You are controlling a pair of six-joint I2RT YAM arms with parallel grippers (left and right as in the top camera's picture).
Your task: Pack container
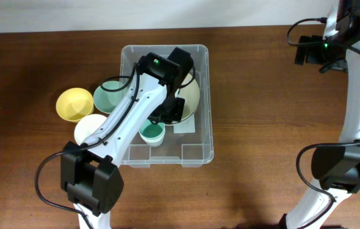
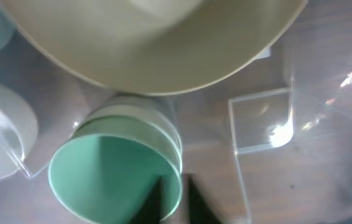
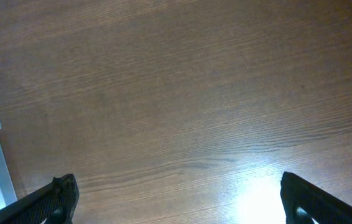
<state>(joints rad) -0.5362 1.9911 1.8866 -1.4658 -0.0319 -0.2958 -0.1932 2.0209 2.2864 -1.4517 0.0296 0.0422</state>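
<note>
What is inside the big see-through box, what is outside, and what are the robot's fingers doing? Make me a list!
box: large clear plastic container, on brown wooden table
inside: cream round bowl, small green plastic cup
outside, at its left: yellow bowl, pale green bowl, white bowl
left fingers: shut on the cup's rim
right fingers: open, empty, over bare table

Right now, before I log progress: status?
Left jaws shut on green cup rim, inside container. Right jaws open, over table. Cream bowl beside cup.
</note>
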